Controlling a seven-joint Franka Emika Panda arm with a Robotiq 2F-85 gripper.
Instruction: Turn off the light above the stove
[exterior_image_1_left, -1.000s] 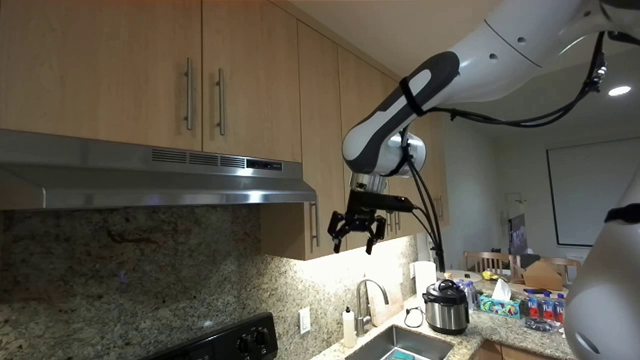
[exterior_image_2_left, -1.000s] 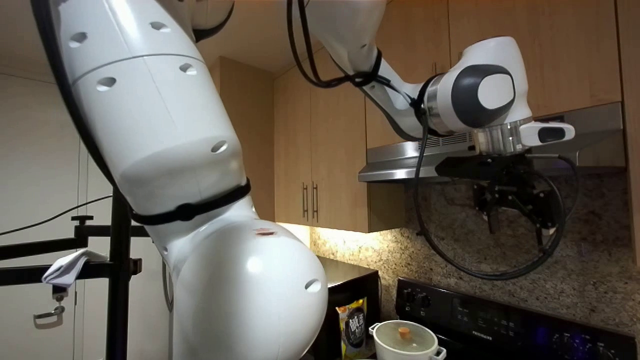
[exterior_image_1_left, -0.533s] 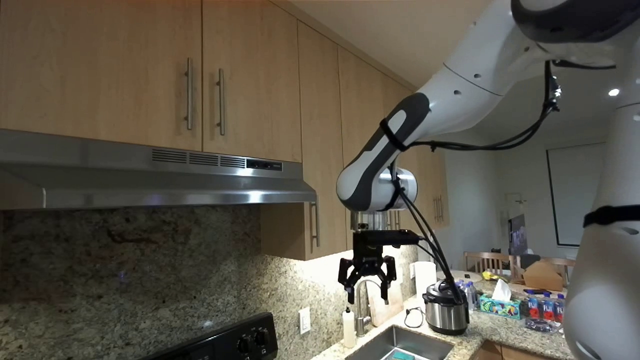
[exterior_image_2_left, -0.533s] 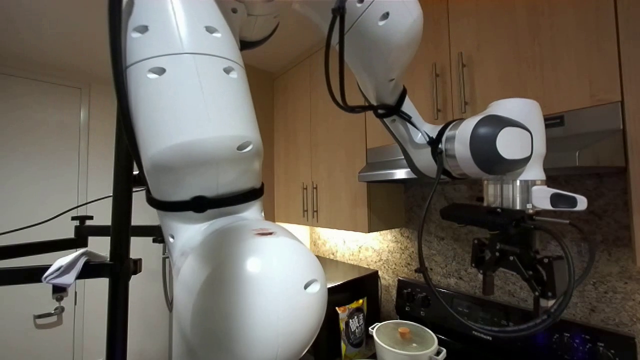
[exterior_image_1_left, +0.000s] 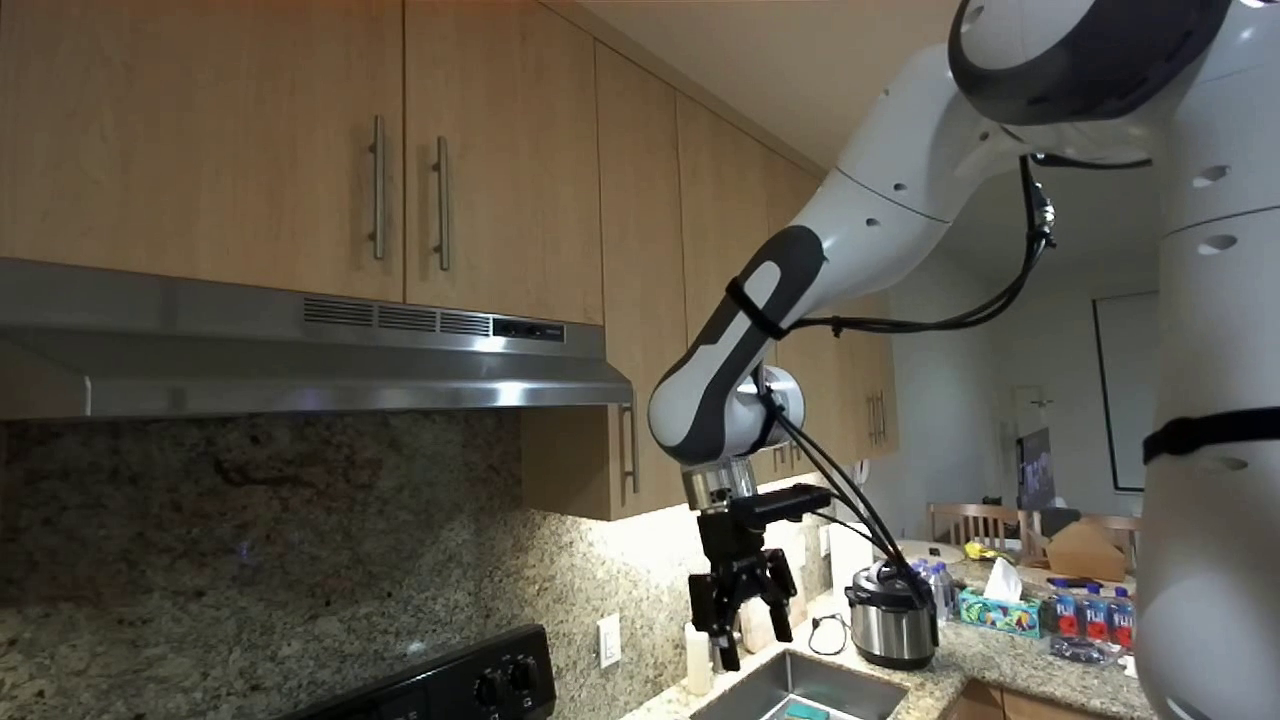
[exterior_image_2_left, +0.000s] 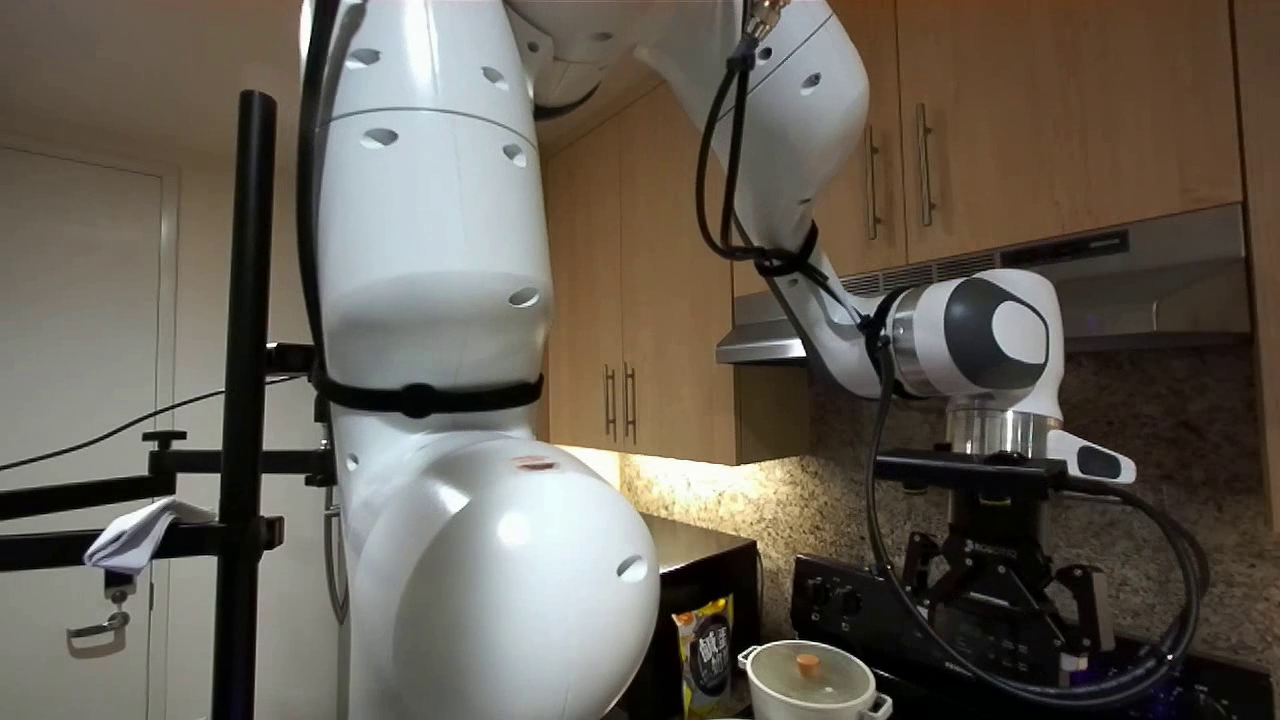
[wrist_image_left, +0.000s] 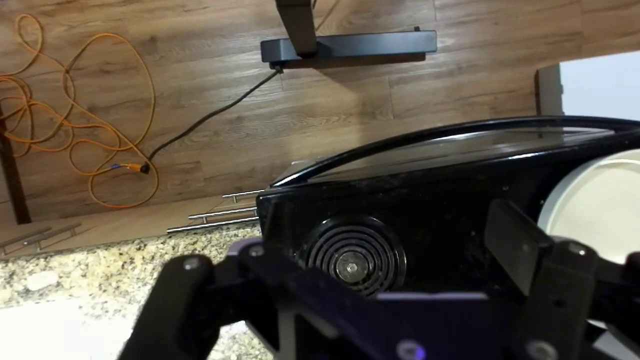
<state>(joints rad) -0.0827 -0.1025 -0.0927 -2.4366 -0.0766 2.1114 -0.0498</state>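
Note:
The steel range hood (exterior_image_1_left: 200, 370) hangs under the wooden cabinets and also shows in an exterior view (exterior_image_2_left: 1190, 285). Its black control strip (exterior_image_1_left: 528, 329) shows on the front face, also in an exterior view (exterior_image_2_left: 1080, 247). The hood's underside and any lamp there are hidden. The black stove (wrist_image_left: 440, 215) lies below, with its control panel in an exterior view (exterior_image_2_left: 960, 640). My gripper (exterior_image_1_left: 755, 645) is open and empty, pointing down, well below the hood's front; it also shows in an exterior view (exterior_image_2_left: 1000, 640) and over the burner in the wrist view (wrist_image_left: 395, 235).
A lidded white pot (exterior_image_2_left: 810, 690) stands on the stove. Upper cabinets (exterior_image_1_left: 500, 150) flank the arm. A lit strip brightens the backsplash near the sink (exterior_image_1_left: 840, 685). A white wall switch (exterior_image_1_left: 609, 640) is beside the stove. A black cable loop (exterior_image_2_left: 1080, 690) hangs from my wrist.
My gripper has moved down from about hood height to below it. The wrist has tilted and turned, and the forearm has lowered. The gripper stays open; the hood looks unchanged.

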